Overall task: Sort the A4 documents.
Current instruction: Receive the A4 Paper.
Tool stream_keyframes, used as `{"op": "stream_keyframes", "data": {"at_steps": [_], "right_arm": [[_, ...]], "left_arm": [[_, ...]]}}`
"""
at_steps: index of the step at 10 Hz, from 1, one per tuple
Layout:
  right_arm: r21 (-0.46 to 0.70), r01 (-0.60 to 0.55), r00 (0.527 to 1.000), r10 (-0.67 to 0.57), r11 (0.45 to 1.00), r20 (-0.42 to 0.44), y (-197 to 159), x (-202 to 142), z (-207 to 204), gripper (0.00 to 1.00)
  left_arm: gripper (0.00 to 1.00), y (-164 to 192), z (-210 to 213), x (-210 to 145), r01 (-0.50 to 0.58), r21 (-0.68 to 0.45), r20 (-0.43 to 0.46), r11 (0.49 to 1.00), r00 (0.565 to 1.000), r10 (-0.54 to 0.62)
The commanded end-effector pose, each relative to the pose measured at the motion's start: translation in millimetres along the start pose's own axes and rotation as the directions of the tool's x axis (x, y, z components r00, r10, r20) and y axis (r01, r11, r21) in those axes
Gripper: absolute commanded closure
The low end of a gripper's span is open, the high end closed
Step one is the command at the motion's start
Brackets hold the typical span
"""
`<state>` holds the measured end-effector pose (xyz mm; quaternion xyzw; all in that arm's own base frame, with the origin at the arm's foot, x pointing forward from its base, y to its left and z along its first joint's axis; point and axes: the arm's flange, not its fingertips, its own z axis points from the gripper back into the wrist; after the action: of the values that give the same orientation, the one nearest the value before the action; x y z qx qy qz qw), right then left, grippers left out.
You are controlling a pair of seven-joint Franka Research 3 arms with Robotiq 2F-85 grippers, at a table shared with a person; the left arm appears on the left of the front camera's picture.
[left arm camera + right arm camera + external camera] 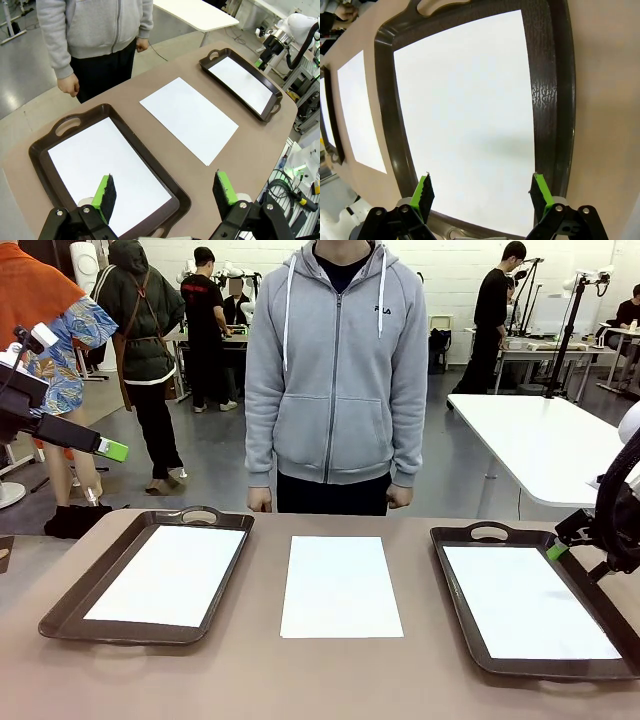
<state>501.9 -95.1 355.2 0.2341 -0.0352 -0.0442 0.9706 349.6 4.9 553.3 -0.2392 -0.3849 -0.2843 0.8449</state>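
Note:
A white A4 sheet (340,586) lies bare on the table's middle, also seen as the middle sheet (189,118) in the left wrist view. Another sheet (170,574) rests in the left brown tray (95,585), and one more sheet (525,602) in the right tray (458,595). My left gripper (165,192) hovers open and empty high above the left tray's sheet (100,165). My right gripper (481,192) hangs open and empty over the right tray's sheet (470,110). In the front view the left gripper's green pad (112,449) shows at far left, the right one's pad (557,551) at far right.
A person in a grey hoodie (335,370) stands at the table's far edge, fists (260,500) down by the edge. A white table (545,440) stands behind on the right. Bare tabletop lies between the trays and along the near edge.

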Motion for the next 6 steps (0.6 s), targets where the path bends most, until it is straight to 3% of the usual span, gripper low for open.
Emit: {"op": "stream_keyframes", "data": {"at_steps": [1, 3, 6], "right_arm": [[0.000, 0.000, 1.000, 0.000, 1.000, 0.000, 0.0, 0.0, 0.0, 0.00], [-0.127, -0.185, 0.961, 0.207, 0.974, 0.183, 22.3, -23.1, 28.7, 0.00], [-0.233, -0.400, 0.826, 0.458, 0.887, 0.328, 75.8, -56.0, 80.0, 0.00]], "left_arm": [[0.00, -0.1, -0.5, -0.1, 0.002, 0.001, 0.002, 1.000, 1.000, -0.002], [0.00, -0.1, -0.5, -0.1, 0.002, 0.001, 0.002, 1.000, 1.000, -0.002], [0.00, -0.1, -0.5, -0.1, 0.002, 0.001, 0.002, 1.000, 1.000, -0.002]]}}
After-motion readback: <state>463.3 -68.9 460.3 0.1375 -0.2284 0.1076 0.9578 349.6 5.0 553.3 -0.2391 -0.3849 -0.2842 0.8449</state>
